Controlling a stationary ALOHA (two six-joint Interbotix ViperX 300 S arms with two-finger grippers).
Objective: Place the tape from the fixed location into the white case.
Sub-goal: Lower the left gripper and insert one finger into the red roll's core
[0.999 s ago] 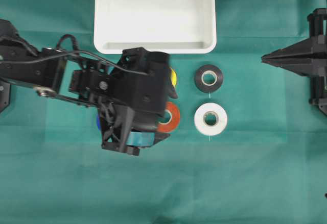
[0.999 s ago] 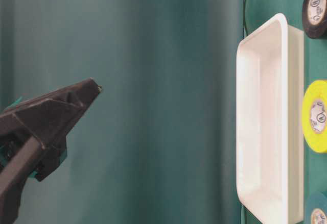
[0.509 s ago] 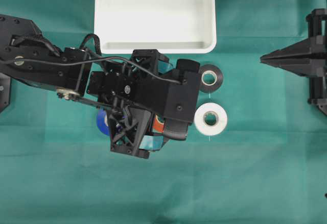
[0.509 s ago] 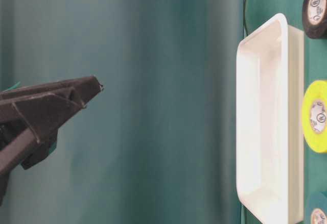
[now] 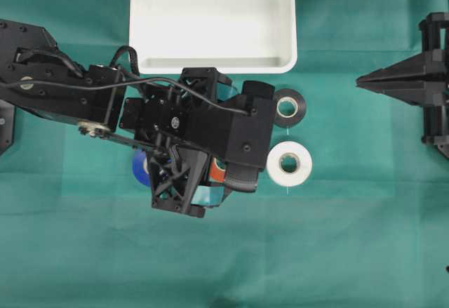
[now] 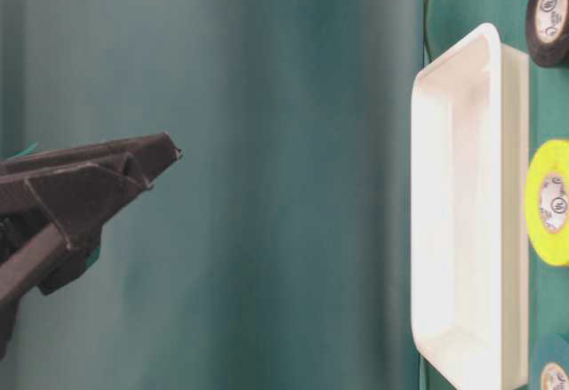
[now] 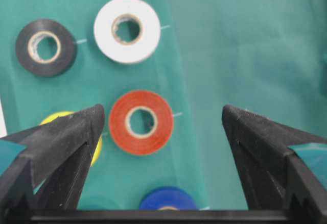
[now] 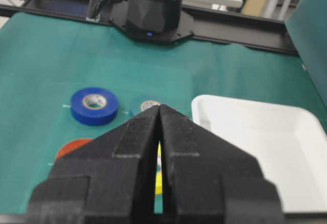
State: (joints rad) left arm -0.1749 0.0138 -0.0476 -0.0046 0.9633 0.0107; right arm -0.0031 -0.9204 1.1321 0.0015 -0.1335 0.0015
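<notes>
Left wrist view: your left claw (image 7: 161, 127) wide open, empty, above red-orange tape roll with pale cardboard core (image 7: 141, 122), flat on green surface (image 7: 245, 45). Likely light, rigid; pinch across outer rim.

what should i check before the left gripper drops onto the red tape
1. Left gripper open: ok.
2. Red tape between the fingers: ok, but nearer the one beside the yellow roll.
3. That finger clear of the yellow roll: cannot tell.
4. Tape flat on the cloth: ok.
5. White case empty: ok.
6. Right gripper shut and off to the side: ok.
</notes>
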